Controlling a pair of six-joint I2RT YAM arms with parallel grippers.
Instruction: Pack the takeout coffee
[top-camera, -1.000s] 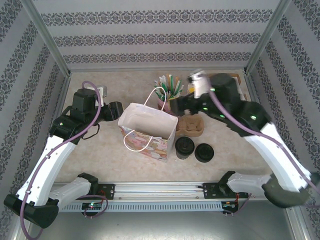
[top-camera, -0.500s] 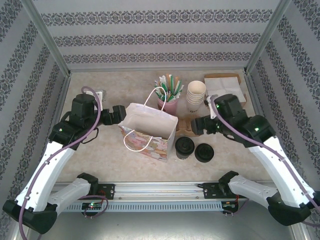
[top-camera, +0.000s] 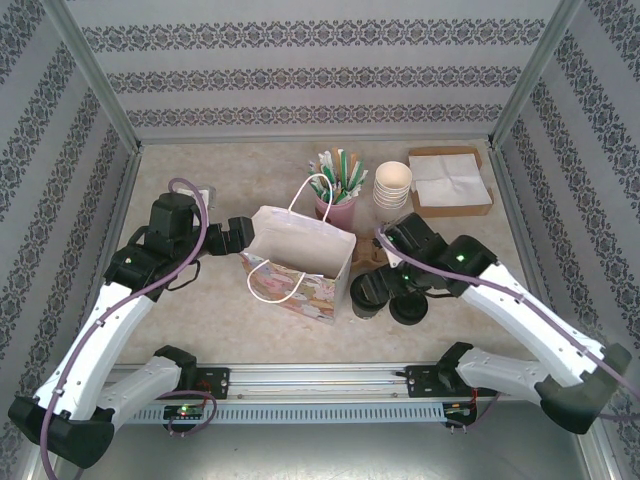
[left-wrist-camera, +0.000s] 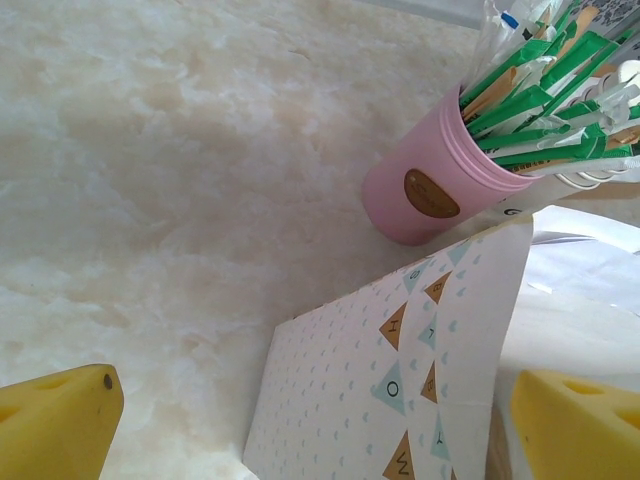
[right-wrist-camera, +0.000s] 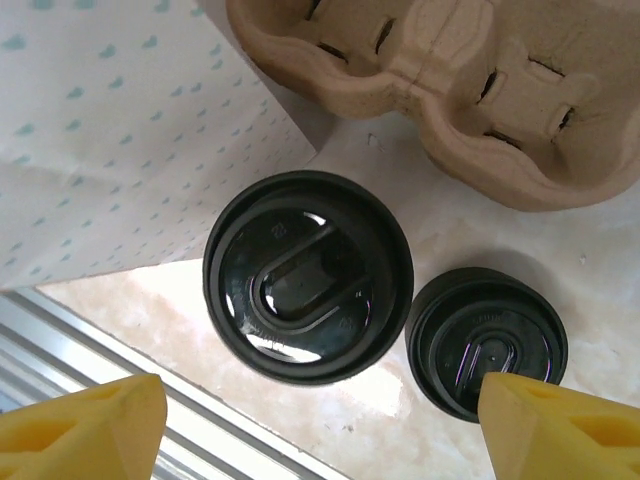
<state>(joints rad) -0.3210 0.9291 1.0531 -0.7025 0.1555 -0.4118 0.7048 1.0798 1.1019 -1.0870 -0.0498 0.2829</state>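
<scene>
- Presently, right gripper (right-wrist-camera: 320, 390) hangs over the takeout coffee (right-wrist-camera: 308, 290), fingers apart, gripping nothing;
- coffee upright, just beside the paper bag (right-wrist-camera: 100, 150) wall; lid stack (right-wrist-camera: 487, 342) near its other side;
- left gripper (left-wrist-camera: 318, 425) spread wide beside the bag's corner edge; tabletop (left-wrist-camera: 150, 200) stretches beyond.

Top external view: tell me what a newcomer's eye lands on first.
The open patterned paper bag standing mid-table draws the eye, with a pink cup of green-wrapped straws behind it. To the bag's right, the right tool hovers open above the black-lidded takeout coffee, beside a stack of loose black lids.
</scene>
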